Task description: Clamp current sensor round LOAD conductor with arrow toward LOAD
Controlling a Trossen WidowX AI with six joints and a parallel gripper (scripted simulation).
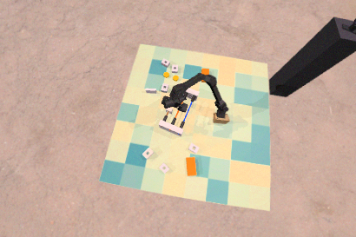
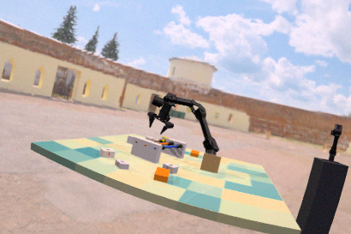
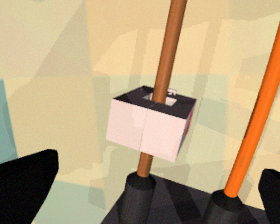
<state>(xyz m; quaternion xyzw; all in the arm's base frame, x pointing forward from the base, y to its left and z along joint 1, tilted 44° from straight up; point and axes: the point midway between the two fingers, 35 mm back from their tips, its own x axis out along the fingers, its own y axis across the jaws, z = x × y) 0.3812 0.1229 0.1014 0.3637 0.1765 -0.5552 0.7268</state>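
Observation:
The white split-core sensor (image 3: 151, 125) (image 1: 169, 111) sits closed around the brown conductor (image 3: 171, 23), a short way above the dark-topped terminal block (image 3: 184, 219) (image 1: 170, 128) (image 2: 145, 149). An orange conductor (image 3: 257, 123) and a blue conductor (image 1: 184, 115) (image 2: 171, 146) run parallel beside the brown one. My gripper (image 3: 157, 165) (image 1: 168, 101) (image 2: 158, 123) is open and empty. It hangs above the sensor, clear of it, with one black finger on each side in the wrist view. I cannot read any LOAD marker or the arrow on the sensor.
Several small white blocks (image 1: 148, 153) (image 2: 107, 153) lie scattered on the checkered mat (image 1: 243, 178). An orange block (image 1: 190, 166) (image 2: 162, 174) lies near the front and two yellow discs (image 1: 166, 75) at the back. A black pillar (image 1: 313, 56) (image 2: 321, 193) stands off the mat to the right.

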